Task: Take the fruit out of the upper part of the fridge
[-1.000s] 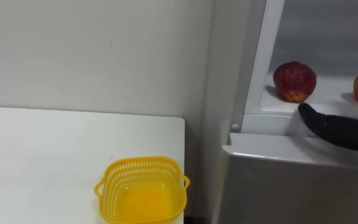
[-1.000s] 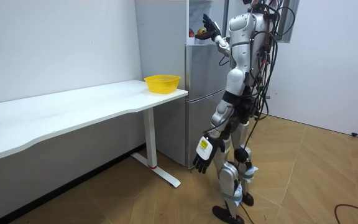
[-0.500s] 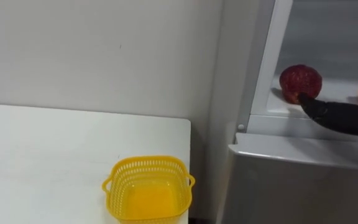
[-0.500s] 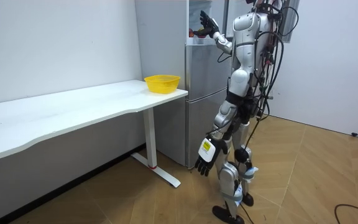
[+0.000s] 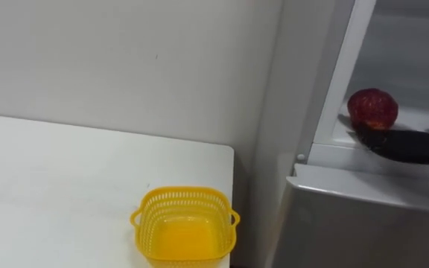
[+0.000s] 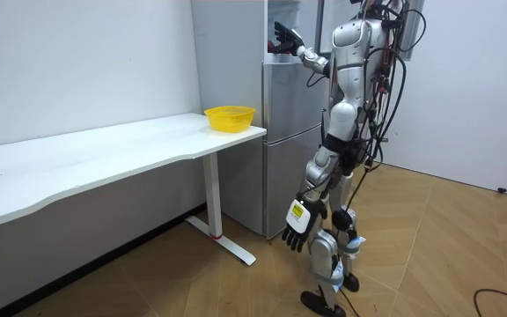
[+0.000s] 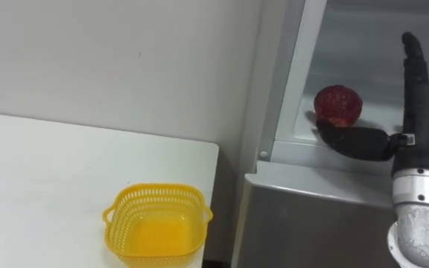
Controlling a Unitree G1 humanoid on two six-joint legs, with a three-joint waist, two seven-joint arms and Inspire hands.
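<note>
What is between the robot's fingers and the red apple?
Nothing but bare fridge shelf. In the right eye view the right hand's straight fingers stand right of the apple, with the thumb lying just in front of it.

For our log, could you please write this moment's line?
right hand: open by red fruit, upper fridge | left hand: hanging
</note>
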